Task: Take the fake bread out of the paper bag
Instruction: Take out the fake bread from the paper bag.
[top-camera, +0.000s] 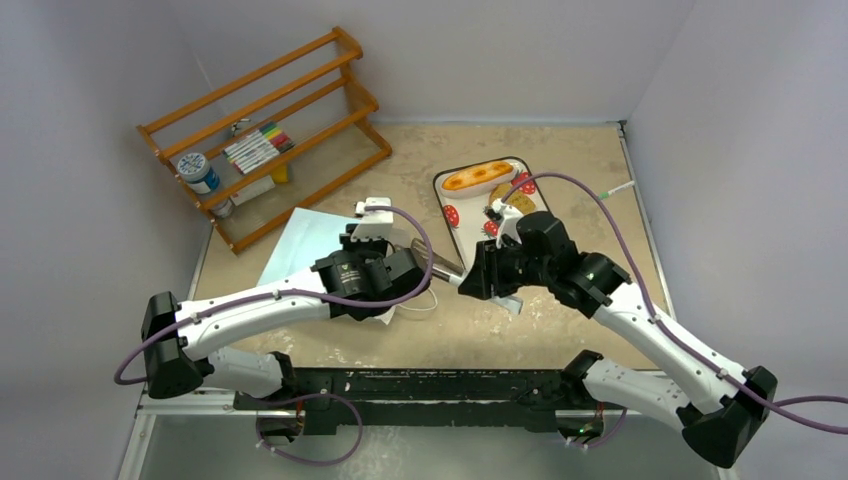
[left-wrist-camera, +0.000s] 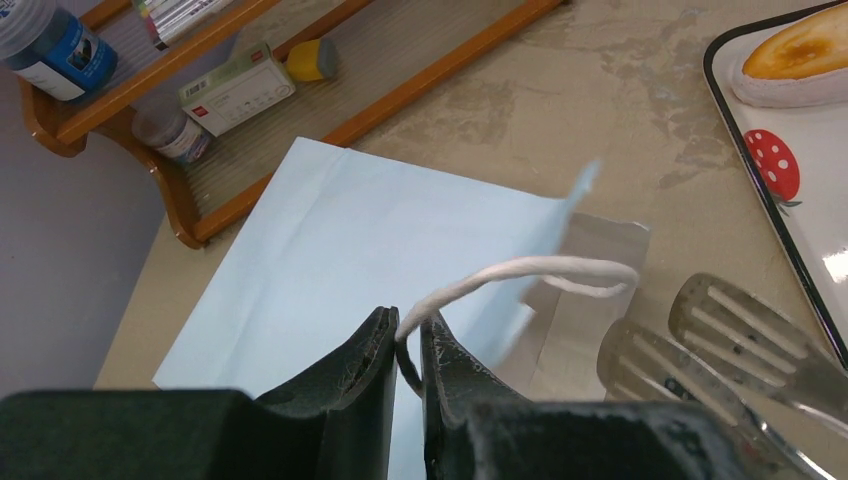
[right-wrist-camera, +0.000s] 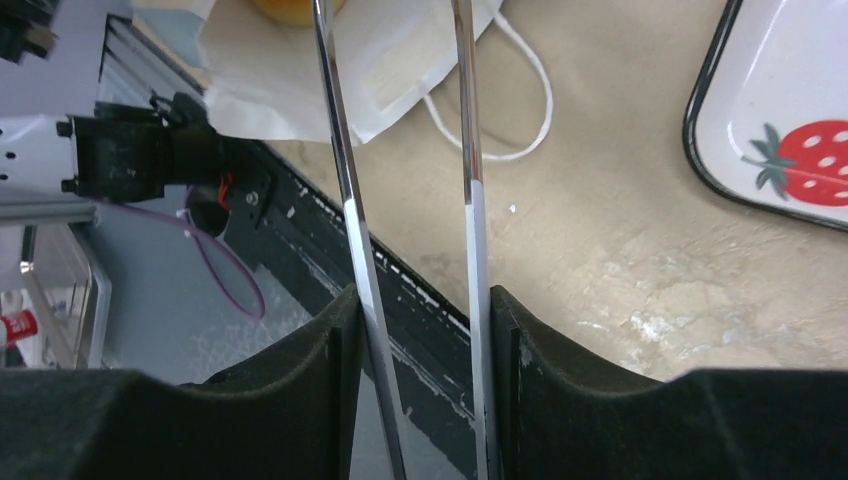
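At the far-left corner of the table (top-camera: 560, 310), a wooden rack (left-wrist-camera: 178, 195) stands just behind the paper bag (left-wrist-camera: 340, 250). The bag lies flat, its closed end toward the rack and its mouth turned rightward to the table's middle. The left gripper (left-wrist-camera: 405, 340) is pinched tight on the bag's white cord handle (left-wrist-camera: 520, 268), lifting the upper lip of the mouth. Just right of that mouth sit the slotted heads of the metal tongs (left-wrist-camera: 745, 325), spread apart and, in the left wrist view, outside the bag. The right gripper (right-wrist-camera: 415, 320) is clamped across the tongs' two arms, partly squeezing them. Its wrist view shows an orange piece of fake bread (right-wrist-camera: 290, 8) at the white-lined mouth, just left of the tongs' arms at the frame's top edge. Whether the heads touch it cannot be told. Toward the far-right side of the table, the strawberry-print tray (right-wrist-camera: 770, 90) already carries a long golden loaf (top-camera: 478, 177) and a browner piece (top-camera: 517, 200) partly hidden by the right arm (top-camera: 640, 320). The coming move appears to turn on one line: the bread in the bag lies to the left of the tongs, roughly along their long axis. The right arm, nearer through its tool, would push leftward into the mouth while the left arm (top-camera: 250, 310) holds the lip up.
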